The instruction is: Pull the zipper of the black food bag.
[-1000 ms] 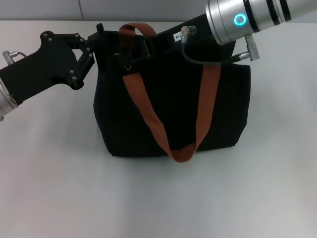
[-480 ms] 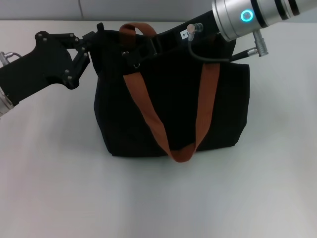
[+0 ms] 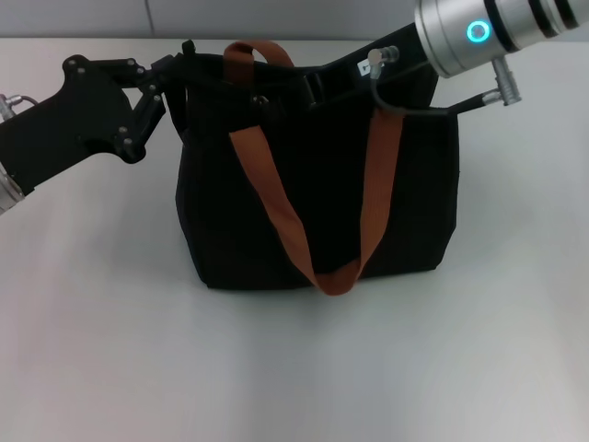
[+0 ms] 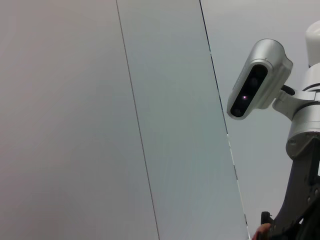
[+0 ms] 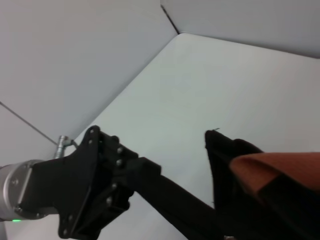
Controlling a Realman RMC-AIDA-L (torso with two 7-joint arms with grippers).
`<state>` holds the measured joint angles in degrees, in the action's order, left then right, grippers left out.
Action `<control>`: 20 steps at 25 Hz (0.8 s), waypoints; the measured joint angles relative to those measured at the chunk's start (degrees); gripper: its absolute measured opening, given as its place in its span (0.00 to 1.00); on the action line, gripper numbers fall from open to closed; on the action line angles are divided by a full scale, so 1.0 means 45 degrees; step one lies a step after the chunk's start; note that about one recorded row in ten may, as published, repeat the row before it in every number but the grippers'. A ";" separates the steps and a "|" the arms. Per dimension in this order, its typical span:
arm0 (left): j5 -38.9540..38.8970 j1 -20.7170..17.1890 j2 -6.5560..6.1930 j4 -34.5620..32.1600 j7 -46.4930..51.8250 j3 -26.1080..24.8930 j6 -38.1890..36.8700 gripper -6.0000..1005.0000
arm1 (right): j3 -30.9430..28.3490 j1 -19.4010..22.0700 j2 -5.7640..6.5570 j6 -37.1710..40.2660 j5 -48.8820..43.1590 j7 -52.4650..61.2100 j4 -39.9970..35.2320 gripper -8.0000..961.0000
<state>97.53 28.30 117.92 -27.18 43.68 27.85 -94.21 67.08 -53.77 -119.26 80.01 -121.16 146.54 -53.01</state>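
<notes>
The black food bag [image 3: 322, 203] stands upright in the middle of the white table. Its brown-orange straps [image 3: 267, 193] hang down the front face. My left gripper [image 3: 182, 64] is shut on the bag's top left corner. The right wrist view shows this gripper's long black fingers [image 5: 165, 192] reaching the same corner [image 5: 222, 150]. My right gripper [image 3: 311, 87] comes in from the upper right and lies along the bag's top edge, shut on the zipper. A small metal glint of the zipper [image 3: 261, 99] shows just left of its tip.
The white table [image 3: 294, 368] spreads around the bag, and a grey wall rises behind it. The left wrist view faces the wall panels and my right arm's wrist camera [image 4: 257, 80].
My right gripper has slid to the right along the bag's top edge, and the metal glint has followed it. The bag's top has stretched and leaned a little to the right. My left gripper has held its place.
</notes>
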 joint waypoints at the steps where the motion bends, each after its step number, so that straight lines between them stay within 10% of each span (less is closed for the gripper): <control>1: 0.0000 0.0001 -0.0005 0.0000 0.0000 0.0002 0.0000 0.05 | 0.0001 0.0075 0.0000 0.0028 -0.0028 0.0068 -0.0149 0.01; 20: 0.0007 0.0012 -0.0027 0.0006 0.0000 -0.0075 0.0106 0.05 | -0.0186 0.0872 0.0000 0.0603 -0.1393 0.1056 -0.1907 0.01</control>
<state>97.56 28.35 117.80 -27.16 43.68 27.52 -93.73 66.24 -49.85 -119.26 82.72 -127.43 151.29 -61.59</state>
